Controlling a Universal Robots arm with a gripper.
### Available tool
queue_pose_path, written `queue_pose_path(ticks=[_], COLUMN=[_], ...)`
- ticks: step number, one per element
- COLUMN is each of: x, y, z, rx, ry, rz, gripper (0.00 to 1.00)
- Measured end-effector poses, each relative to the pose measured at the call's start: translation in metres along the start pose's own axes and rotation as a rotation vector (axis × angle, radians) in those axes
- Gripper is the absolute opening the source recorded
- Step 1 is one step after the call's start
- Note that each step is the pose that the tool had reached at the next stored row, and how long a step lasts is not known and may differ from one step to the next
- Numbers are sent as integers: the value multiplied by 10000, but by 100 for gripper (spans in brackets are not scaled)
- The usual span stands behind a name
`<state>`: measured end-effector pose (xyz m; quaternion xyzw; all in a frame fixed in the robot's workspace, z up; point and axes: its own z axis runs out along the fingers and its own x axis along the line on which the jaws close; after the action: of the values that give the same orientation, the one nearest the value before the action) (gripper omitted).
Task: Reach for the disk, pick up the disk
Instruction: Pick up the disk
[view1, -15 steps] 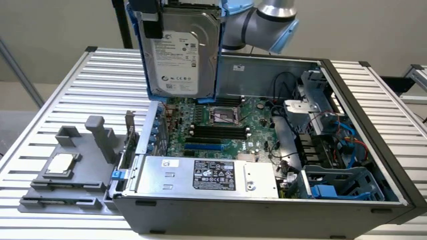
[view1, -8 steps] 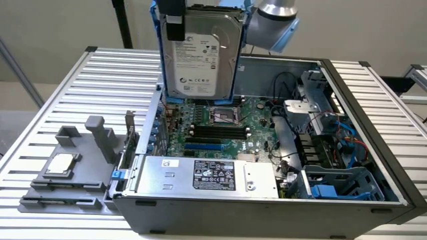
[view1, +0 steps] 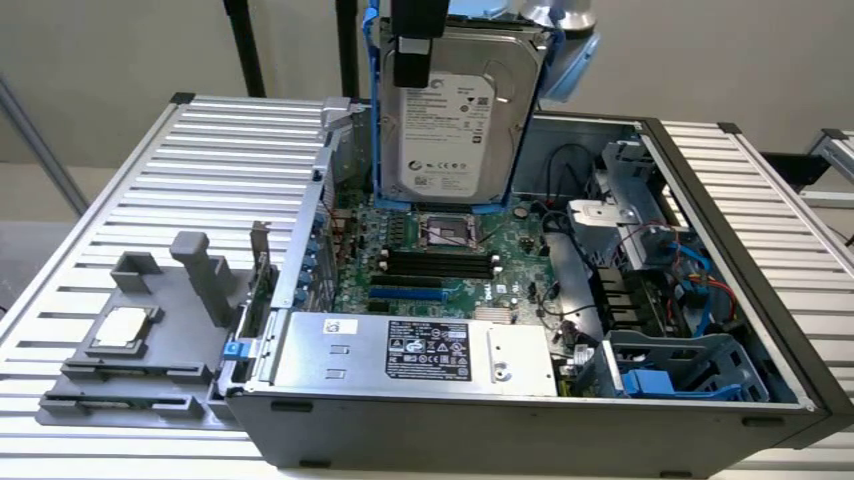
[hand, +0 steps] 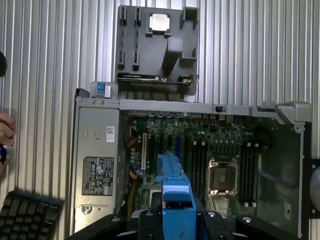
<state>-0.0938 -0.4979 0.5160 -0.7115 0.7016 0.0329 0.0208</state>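
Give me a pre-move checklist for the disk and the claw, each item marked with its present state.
1. Disk held by the claw: ok, it hangs upright from it.
2. Disk lifted out of the computer case: ok, it sits above the motherboard.
3. Blue frame on the disk: ok, seen along its edges.
4. Grip firmness: cannot tell.
5. Cables free of the disk: ok, they lie toward the exterior view's right.
6. Surroundings free of people: not ok, a hand appears in the wrist view, near a keyboard.
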Motion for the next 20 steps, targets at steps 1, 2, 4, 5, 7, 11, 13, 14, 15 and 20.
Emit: queue_pose_path(ticks=[1, 2, 4, 5, 7, 11, 13, 14, 15, 20], x=[4, 8, 16, 20, 29, 51, 65, 73, 82, 133], y=[-49, -92, -185, -230, -320, -504, -591, -637, -683, -910], z=[0, 0, 0, 0, 0, -1, 1, 1, 2, 4], rx=[0, 0, 0, 0, 1, -1, 1, 0, 0, 0], ry=[-1, 0, 0, 0, -2, 1, 0, 0, 0, 0], rz=[-1, -2, 0, -1, 0, 0, -1, 0, -1, -1], gripper=[33, 33, 33, 33, 33, 33, 33, 33, 33, 33])
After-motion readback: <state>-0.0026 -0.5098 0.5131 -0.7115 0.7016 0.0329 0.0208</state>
